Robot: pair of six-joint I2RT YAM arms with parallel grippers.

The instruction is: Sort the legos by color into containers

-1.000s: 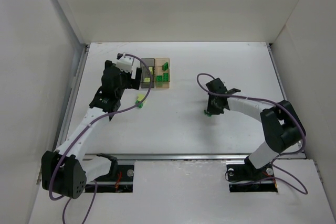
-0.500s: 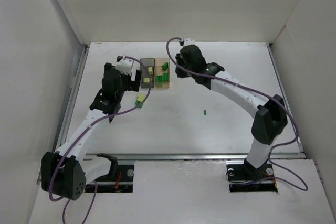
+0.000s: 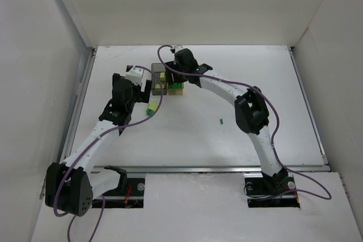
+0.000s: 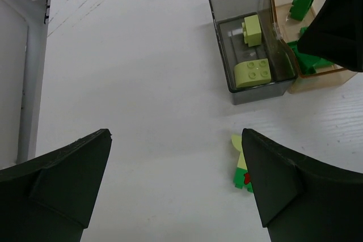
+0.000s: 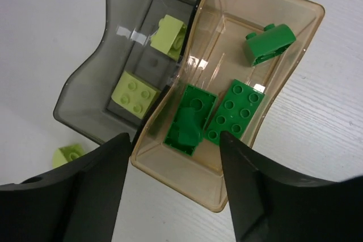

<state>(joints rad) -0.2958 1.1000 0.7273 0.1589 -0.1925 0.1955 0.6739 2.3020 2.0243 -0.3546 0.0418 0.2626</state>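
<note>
Both claws stand wide and empty: the right gripper (image 5: 173, 137) above the amber box (image 5: 295, 55), the left gripper (image 4: 176, 140) near a loose pale lego (image 4: 235, 143). It seems light, stiff, slippery; pinch its flat sides.

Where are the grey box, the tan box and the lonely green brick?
grey box (image 5: 85, 92): right wrist view, left wall.
tan box (image 5: 278, 77): right wrist view, right wall.
lone green brick (image 3: 220, 121): top view, its middle.

White table (image 3: 187, 137) w/ plain white walls (image 3: 187, 4) around
</note>
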